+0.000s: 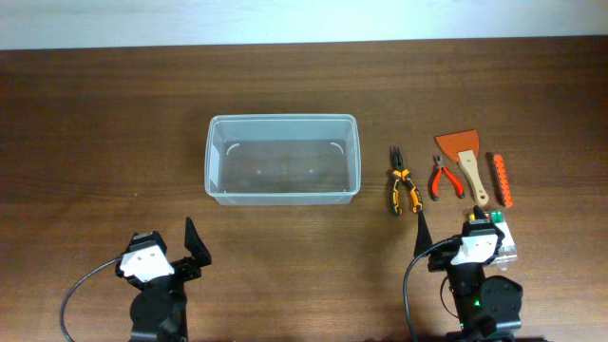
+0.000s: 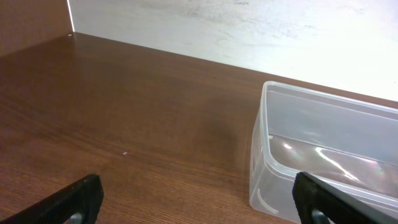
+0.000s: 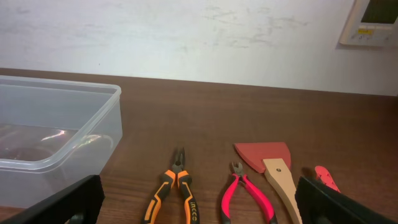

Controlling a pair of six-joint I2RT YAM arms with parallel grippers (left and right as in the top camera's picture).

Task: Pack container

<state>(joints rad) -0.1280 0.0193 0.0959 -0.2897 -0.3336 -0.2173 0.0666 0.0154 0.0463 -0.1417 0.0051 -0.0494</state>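
Note:
The clear plastic container stands empty at the table's middle; it also shows in the left wrist view and in the right wrist view. To its right lie orange-handled pliers, red-handled cutters, an orange scraper with a wooden handle and an orange tool. My left gripper is open and empty near the front left. My right gripper is open and empty, just in front of the tools.
A small clear box with coloured contents sits beside the right arm. A white wall runs along the table's far edge. A wall panel shows at the upper right.

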